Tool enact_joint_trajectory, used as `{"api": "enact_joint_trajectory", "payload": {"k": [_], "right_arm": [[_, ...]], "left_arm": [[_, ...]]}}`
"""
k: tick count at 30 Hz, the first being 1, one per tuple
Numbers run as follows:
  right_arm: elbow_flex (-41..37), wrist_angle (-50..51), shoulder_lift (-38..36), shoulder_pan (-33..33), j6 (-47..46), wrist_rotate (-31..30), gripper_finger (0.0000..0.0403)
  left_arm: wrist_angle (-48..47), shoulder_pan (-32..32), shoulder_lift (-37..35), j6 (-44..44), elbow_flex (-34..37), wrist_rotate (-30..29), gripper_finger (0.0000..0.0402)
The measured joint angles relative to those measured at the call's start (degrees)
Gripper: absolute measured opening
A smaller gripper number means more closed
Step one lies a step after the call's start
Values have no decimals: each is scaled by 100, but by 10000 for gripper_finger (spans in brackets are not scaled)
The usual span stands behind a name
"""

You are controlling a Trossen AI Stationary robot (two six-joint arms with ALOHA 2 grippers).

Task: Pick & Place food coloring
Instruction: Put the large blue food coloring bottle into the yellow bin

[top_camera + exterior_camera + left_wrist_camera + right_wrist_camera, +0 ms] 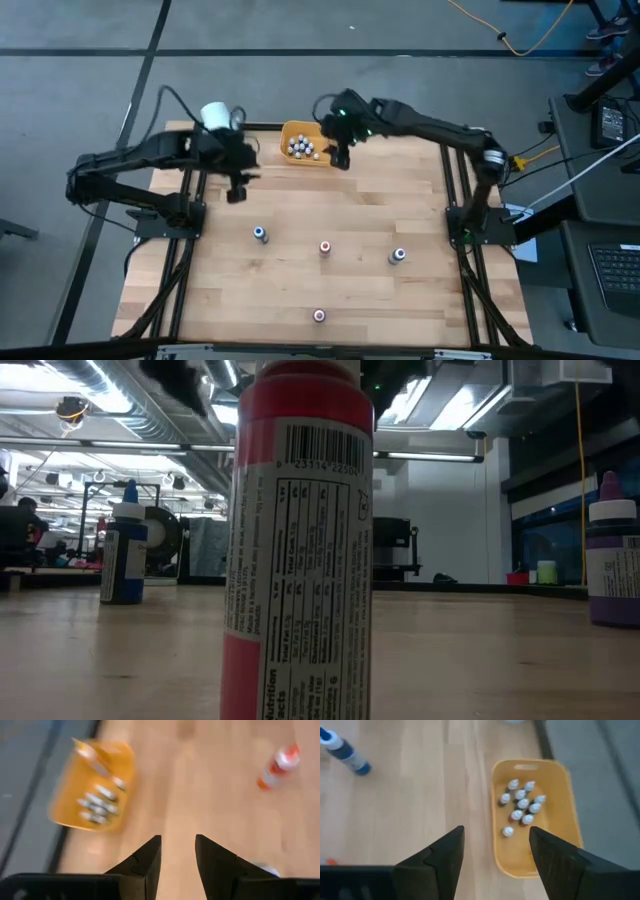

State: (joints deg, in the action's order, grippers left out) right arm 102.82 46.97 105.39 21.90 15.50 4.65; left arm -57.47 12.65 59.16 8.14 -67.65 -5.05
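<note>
Several food coloring bottles [303, 148] with white caps stand together in the yellow-orange bin [290, 132] at the table's far edge; the right wrist view shows them [521, 808] upright on the bin's floor [545, 850]. On the table stand a blue-capped bottle [260, 234], a red one [325, 246], a purple one [398, 255] and another red one [319, 315]. My right gripper [340, 158] [496, 832] hovers open beside the bin's near right corner. My left gripper [238, 190] [177, 840] is open over bare wood left of the bin [95, 785].
A big white cylinder [215, 115] stands at the far left corner, just left of the bin. The low view is filled by the near red bottle [300, 540], with the blue one [125, 545] and the purple one [612, 560] to either side. Bare wood lies between the standing bottles.
</note>
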Motion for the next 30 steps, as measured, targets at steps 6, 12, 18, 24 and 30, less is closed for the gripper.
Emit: {"api": "enact_joint_trajectory", "payload": {"k": [6,12,18,24,30], "right_arm": [[-2071,-1678,-1481,-337,-598,-506,225],[-3213,-1896,-2622,-530,-793,-1014,225],[-3614,-2011,-3301,-534,-746,-1118,225],[-3754,-2071,-3574,-528,-526,-1113,225],[-3752,-2092,-3581,-528,-241,-911,225]], "left_arm": [[71,-205,-52,-5,920,211,124],[53,-581,-45,-791,1238,355,168],[68,-1230,10,-1808,1223,463,223],[84,-1879,301,-2656,1221,430,253],[199,-2415,977,-3109,1221,-88,254]]}}
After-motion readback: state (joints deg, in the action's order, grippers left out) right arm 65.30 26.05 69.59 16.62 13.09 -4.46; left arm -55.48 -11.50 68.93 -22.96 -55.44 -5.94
